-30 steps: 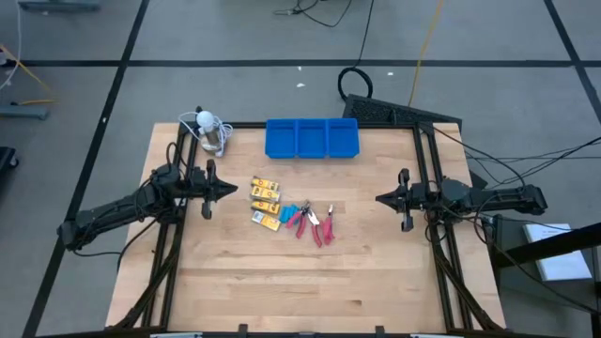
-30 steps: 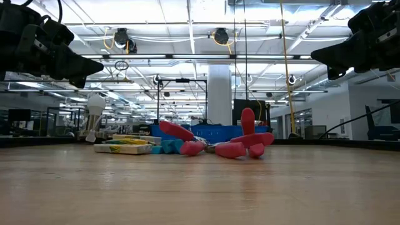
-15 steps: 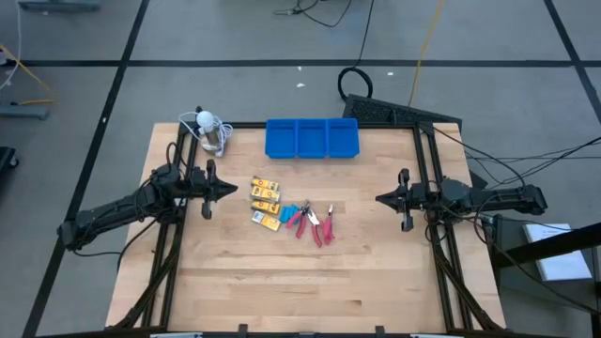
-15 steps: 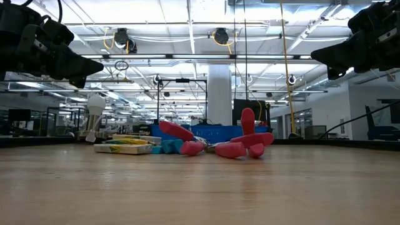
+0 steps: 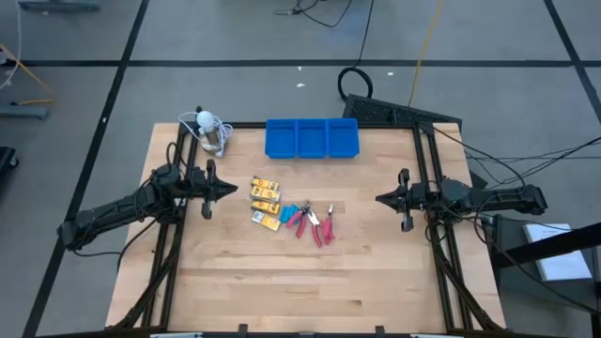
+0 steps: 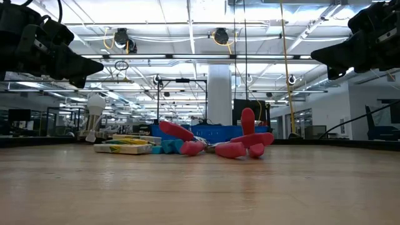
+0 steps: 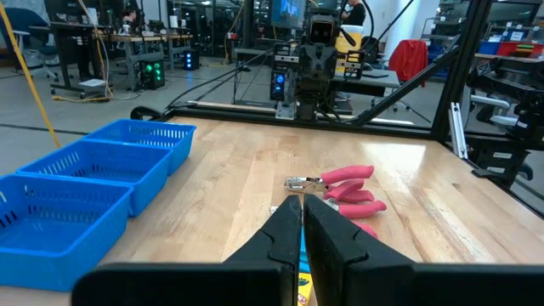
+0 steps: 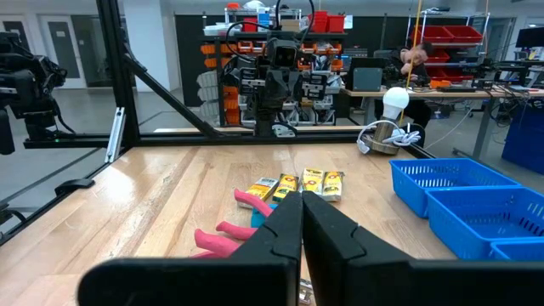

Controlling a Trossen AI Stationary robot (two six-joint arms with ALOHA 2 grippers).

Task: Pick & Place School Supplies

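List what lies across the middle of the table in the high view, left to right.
Left gripper → yellow packets → light-blue pieces → pink-handled pliers → right gripper.

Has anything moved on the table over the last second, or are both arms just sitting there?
Nothing has visibly changed. The left end effector and right end effector stay shut and empty at the table's sides. The yellow packets, pink-handled tools and small blue pieces lie untouched mid-table; the blue tray at the far edge is as it was.
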